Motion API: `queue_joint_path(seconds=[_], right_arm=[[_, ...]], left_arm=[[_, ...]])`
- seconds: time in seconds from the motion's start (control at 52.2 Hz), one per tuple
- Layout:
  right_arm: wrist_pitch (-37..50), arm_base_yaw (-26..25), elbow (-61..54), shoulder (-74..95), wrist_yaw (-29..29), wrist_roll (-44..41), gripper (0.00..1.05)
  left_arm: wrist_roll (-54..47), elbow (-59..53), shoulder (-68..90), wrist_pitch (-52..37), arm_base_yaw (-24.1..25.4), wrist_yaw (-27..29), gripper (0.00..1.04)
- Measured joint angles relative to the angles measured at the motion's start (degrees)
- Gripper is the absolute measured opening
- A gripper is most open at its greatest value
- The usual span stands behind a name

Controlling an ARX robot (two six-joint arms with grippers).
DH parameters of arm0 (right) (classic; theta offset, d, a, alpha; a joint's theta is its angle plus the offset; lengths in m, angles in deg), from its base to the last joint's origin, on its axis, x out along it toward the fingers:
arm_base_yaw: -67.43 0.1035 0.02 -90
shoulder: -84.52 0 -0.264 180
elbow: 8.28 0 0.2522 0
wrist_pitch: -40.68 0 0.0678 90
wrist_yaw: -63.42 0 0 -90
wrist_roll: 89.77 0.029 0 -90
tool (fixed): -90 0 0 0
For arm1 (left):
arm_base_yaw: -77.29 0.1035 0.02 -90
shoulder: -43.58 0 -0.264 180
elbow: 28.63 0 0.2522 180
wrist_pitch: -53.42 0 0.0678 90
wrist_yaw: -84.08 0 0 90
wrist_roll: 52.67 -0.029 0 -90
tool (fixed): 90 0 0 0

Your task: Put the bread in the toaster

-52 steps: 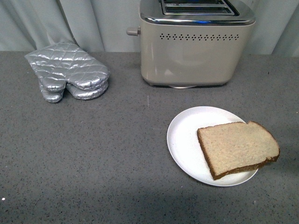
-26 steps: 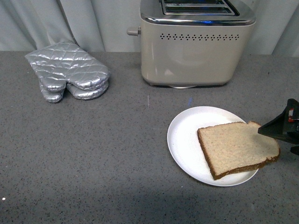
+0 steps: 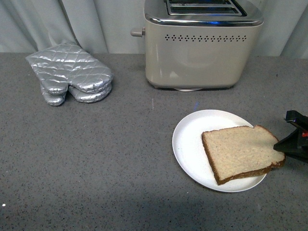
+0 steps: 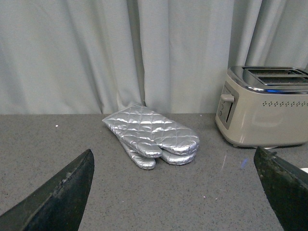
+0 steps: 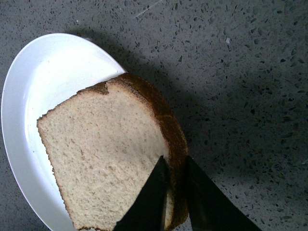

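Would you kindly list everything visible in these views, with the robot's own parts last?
beige two-slot toaster: one, beige with chrome top, back of counter, right of centre.
quilted silver oven mitts: apparently two stacked, silver, back left.
round white plate: one, white, front right, before the toaster.
light-brown wholemeal bread slice: one, brown-crusted, on the plate, overhanging its right rim.
speckled grey counter: one, dark grey, under everything.
pale curtain: grey-white, behind the counter.
left gripper: black, open wide, holding nothing.
right gripper: black, fingers either side of the bread's crust; grip unclear.
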Motion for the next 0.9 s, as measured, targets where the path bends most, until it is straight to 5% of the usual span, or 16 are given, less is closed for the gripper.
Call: queue_joint_path(seconds=[0.077,0.325,0.478,0.67,0.9], right_arm=[[-0.6,0.0,0.0,-0.3,-0.1,0.7,0.0],[-4.6,0.1,-1.0,-9.7,-4.2,8.3,0.0],[-10.0,1.2,-1.0,-22.7,-6.3,22.0,0.0],[-17.5,5.9,4.4,-37.0,2.8,39.5,0.0],[-21.7,13.0,14.1,-38.8,18.6,46.8,0.0]], left_arm=[[0.0,0.0,0.0,0.0,0.0,0.0,0.98],[0.0,0.0,0.0,0.0,0.0,0.0,0.98],[0.0,0.0,0.0,0.0,0.0,0.0,0.98],[0.0,0.0,0.0,0.0,0.0,0.0,0.98],[0.0,0.0,0.0,0.0,0.0,0.0,0.98]])
